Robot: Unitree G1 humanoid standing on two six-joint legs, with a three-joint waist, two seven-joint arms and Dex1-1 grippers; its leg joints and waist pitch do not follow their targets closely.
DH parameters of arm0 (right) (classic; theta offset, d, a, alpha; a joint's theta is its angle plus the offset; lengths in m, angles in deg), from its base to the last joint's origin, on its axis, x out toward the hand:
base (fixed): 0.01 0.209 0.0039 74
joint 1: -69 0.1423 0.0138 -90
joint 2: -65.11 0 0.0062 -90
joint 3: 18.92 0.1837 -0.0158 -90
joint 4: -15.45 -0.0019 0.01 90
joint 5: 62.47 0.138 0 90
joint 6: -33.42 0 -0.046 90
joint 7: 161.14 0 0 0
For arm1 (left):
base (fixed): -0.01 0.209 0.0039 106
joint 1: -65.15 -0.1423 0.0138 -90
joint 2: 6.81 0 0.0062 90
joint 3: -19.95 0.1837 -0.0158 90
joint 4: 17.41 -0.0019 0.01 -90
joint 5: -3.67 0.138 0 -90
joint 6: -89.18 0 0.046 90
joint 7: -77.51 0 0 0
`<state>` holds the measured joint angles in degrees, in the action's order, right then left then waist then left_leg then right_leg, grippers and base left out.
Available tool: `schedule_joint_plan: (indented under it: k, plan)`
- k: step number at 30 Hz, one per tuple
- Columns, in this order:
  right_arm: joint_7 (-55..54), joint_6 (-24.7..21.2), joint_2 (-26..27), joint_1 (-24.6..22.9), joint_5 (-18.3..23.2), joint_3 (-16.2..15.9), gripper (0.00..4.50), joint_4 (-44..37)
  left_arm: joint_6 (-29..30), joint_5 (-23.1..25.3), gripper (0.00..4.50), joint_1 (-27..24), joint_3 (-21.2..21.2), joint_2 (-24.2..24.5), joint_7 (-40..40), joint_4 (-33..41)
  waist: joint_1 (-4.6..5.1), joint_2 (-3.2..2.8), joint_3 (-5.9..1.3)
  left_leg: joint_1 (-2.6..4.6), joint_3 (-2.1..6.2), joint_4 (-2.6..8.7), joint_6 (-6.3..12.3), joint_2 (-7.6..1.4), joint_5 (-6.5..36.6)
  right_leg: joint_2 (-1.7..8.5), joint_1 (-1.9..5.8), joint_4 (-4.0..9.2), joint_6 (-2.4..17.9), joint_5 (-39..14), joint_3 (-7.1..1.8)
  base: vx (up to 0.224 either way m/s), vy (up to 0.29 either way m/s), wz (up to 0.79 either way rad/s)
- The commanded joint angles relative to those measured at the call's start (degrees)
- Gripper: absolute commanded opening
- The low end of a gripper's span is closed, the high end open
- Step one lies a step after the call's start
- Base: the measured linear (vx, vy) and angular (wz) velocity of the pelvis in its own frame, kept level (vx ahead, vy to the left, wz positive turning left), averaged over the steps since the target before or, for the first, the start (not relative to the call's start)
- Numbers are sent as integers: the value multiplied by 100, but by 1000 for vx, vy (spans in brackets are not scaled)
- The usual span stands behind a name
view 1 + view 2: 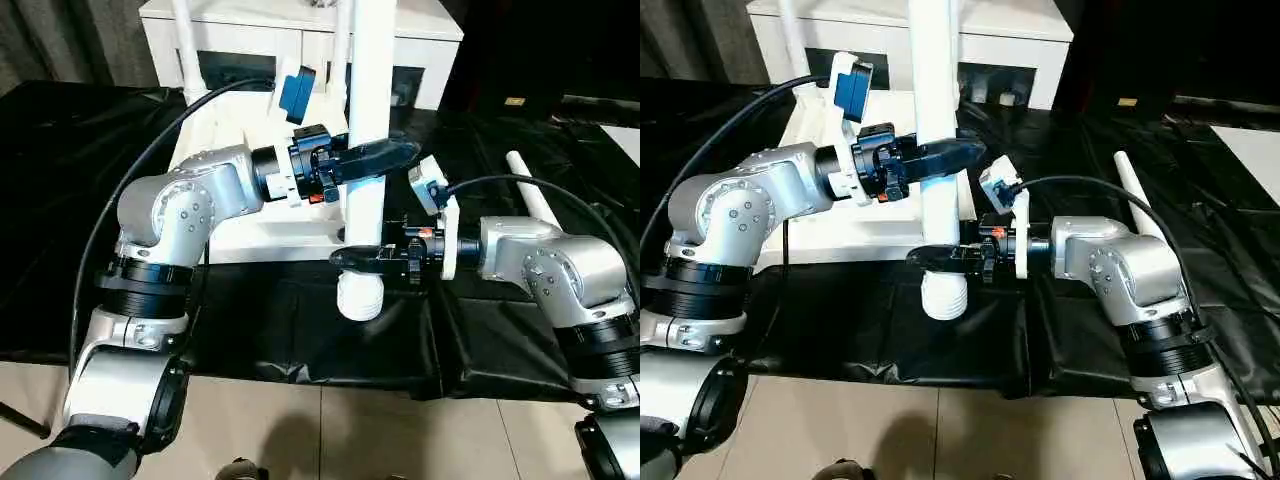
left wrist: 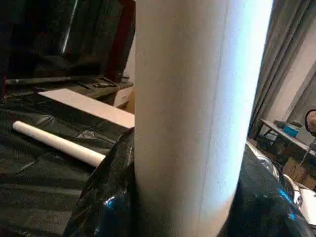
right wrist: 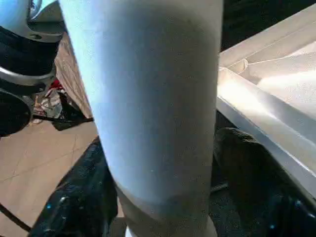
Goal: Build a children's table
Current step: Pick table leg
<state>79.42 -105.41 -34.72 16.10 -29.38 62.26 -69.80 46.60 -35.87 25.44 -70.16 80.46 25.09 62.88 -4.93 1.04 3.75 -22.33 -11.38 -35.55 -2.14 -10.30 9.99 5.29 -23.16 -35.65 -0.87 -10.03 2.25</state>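
Black sheeting covers the surface; both pincers, left above right, clamp one upright leg; beyond the left pincer lies a spare leg.

Head stereo pair: you look forward and down over both forearms, the two eyes sharing the upright leg held between the left gripper and right gripper | left wrist: you sit tight against that leg, facing past it to a second leg lying beyond | right wrist: equally close, tabletop just beyond the fingers.
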Motion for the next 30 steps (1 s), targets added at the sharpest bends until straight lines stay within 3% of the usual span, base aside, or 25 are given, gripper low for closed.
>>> schedule_joint_plan:
  k: [1, 7, 13, 14, 15, 20, 24, 25, 26, 30]
  plan:
    - [-59, -56, -24, 127, -41, 77, 263, 55, 66, -140, 180, 129, 106, -65, -196, 170, 27, 16, -422, 153, 126, 480, -236, -239, 1383, 259, 226, 429, 1241, -1464, -187, 0, 0, 0]
    - [-28, -97, -52, 120, 3, 58, 203, 29, 75, -132, 180, 140, 101, -50, -208, 161, 23, 15, -419, 156, 125, 482, -231, -242, 1384, 260, 222, 431, 1252, -1475, -189, 0, 0, 0]
    - [-60, -106, -37, 119, -5, 79, 196, 33, 92, -99, 180, 117, 117, -24, -178, 176, 27, 5, -416, 157, 130, 489, -261, -242, 1437, 260, 218, 437, 1218, -1559, -188, 0, 0, 0]
    - [-91, -100, -29, 116, -3, 103, 195, 33, 242, -226, 236, 134, 57, -28, -193, 167, 25, 4, -417, 164, 129, 487, -268, -244, 1444, 262, 215, 437, 1222, -1558, -188, 0, 0, 0]
    - [-91, -100, -29, 116, -3, 103, 195, 33, 242, -226, 250, 134, 57, -28, -193, 167, 28, 5, -417, 165, 126, 486, -270, -242, 1443, 259, 212, 435, 1227, -1544, -188, 0, 0, 0]
    - [-249, -83, -78, 29, 47, 358, 193, -17, 529, -457, 294, 107, -22, 19, -266, 240, 23, -38, -417, 166, 134, 492, -292, -238, 1470, 252, 215, 422, 1272, -1471, -183, 0, 0, 0]
    - [-304, -92, -135, -33, 97, 507, 193, -75, 626, -531, 341, 71, -47, 38, -287, 255, 25, -22, -419, 166, 130, 491, -297, -235, 1489, 249, 215, 429, 1274, -1452, -184, 0, 0, 0]
    - [-333, -113, -173, -61, 139, 605, 193, -118, 665, -565, 348, 57, -73, 41, -277, 261, 21, -63, -414, 172, 128, 498, -313, -236, 1529, 242, 213, 443, 1272, -1415, -186, 0, 0, 0]
    - [-333, -113, -173, -61, 139, 605, 193, -118, 665, -565, 348, 57, -73, 41, -277, 261, 21, -49, -421, 170, 133, 496, -309, -232, 1538, 242, 222, 429, 1291, -1387, -182, 0, 0, 0]
    - [-447, -279, -414, -342, 405, 1126, 191, -487, 678, -603, 388, -115, -187, 63, -264, 231, 2, -73, -422, 187, 131, 497, -301, -238, 1532, 236, 228, 430, 1300, -1294, -182, 0, 0, 0]
